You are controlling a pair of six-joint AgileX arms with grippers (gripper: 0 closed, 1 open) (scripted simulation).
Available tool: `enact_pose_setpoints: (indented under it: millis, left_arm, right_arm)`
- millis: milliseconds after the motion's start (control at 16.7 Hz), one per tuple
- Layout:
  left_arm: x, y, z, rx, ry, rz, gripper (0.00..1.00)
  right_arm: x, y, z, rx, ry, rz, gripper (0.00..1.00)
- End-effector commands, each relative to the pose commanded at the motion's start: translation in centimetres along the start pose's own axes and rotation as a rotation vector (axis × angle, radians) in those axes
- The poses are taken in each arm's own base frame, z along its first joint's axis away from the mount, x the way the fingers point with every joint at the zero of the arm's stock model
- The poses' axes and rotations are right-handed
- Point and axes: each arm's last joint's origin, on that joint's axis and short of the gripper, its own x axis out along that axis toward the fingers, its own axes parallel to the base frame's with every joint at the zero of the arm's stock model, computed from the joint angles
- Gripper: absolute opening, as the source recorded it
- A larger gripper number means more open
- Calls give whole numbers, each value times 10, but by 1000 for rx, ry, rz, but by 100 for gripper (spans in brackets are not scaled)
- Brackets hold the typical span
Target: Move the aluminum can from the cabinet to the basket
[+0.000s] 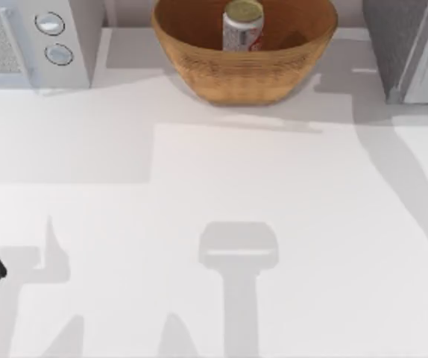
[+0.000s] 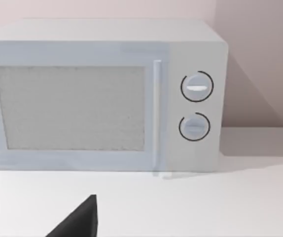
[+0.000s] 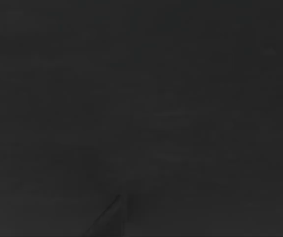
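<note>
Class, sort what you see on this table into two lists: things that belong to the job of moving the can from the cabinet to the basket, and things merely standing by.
Belongs to the job:
aluminum can, standing upright inside the basket
basket
cabinet, at the table's right

Just standing by:
white microwave with two knobs, at the table's left

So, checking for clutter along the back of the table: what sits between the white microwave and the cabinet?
In the top view, the basket stands between the microwave and the cabinet, with the aluminum can upright inside it.
</note>
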Motion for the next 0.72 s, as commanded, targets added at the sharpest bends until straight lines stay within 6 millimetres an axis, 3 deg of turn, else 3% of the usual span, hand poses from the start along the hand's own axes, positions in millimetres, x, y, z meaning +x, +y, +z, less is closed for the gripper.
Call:
enact_pose_setpoints:
  millis: [420,720]
  left_arm:
    - [0,0,0,0,0,0,100]
    - [0,0,0,0,0,0,100]
  right_arm:
    - [-10,-4,0,1,-8,5,100]
    - [-45,-29,-22,3,-18,8,100]
